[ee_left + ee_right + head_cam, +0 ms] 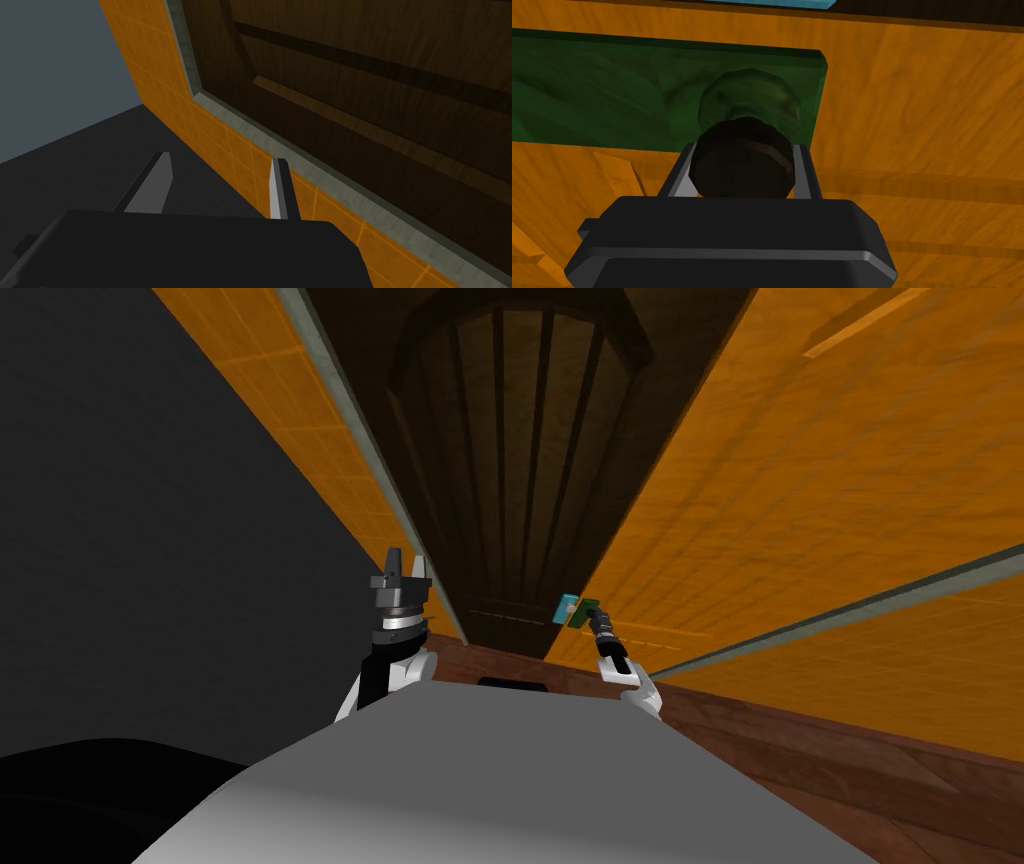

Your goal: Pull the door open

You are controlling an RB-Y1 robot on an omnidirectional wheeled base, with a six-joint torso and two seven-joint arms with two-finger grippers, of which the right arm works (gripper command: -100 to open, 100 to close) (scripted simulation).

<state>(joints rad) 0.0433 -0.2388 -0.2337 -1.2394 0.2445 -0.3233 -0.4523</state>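
We see an orange tiled wall (300, 428) edged by a grey-green frame strip (240, 122). A reddish-brown plank floor (850, 768) lies below, and a dark grey surface (150, 538) spreads left.

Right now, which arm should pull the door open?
The right. The right gripper is shut on the dark round knob on the green plate. The left gripper hangs open beside the orange tiled wall, away from the knob.
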